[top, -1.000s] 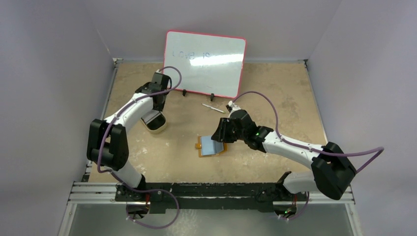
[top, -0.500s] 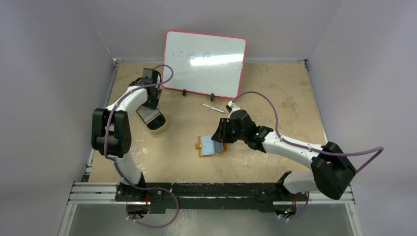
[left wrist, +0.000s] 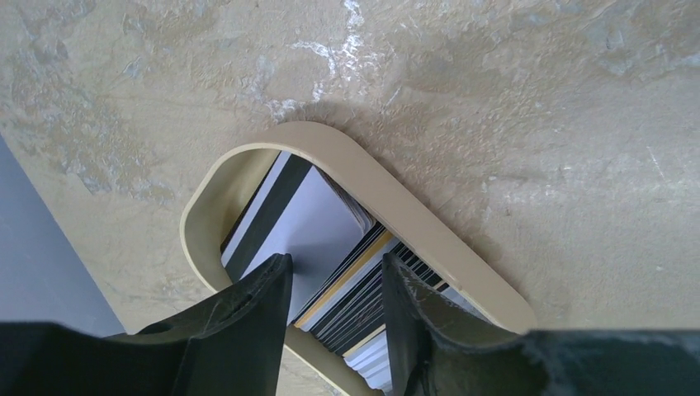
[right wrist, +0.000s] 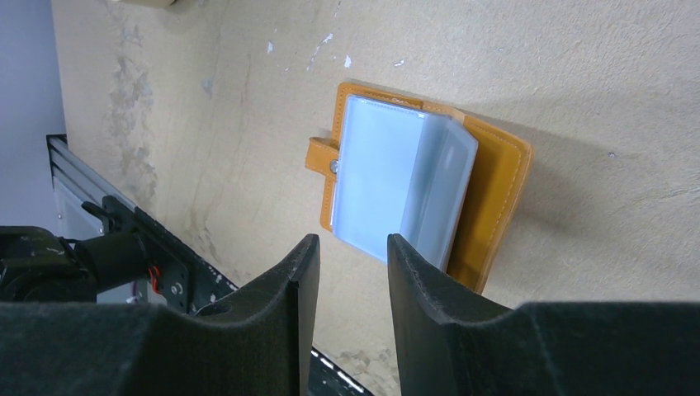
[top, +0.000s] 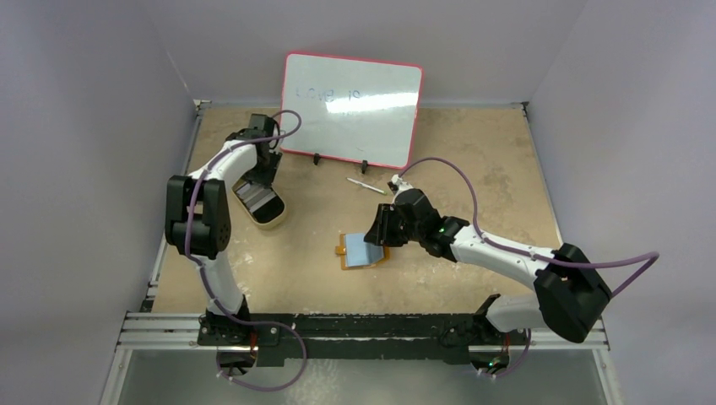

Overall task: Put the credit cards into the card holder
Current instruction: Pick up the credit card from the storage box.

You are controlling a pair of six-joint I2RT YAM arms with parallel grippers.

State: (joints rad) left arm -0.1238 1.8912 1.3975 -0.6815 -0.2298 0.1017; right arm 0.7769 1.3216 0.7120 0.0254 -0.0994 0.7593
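Credit cards [left wrist: 318, 223] in the dish [left wrist: 388, 194] partly hidden behind the left gripper [left wrist: 334, 268]; whiteboard [top: 350, 105] writing at the far edge unreadable.

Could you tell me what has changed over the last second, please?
The left arm folded in, elbow swinging toward the far side, shifting its open left hand slightly left above the credit cards in the dish. Nothing was grasped or released. The right hand, card holder and pen stayed put.
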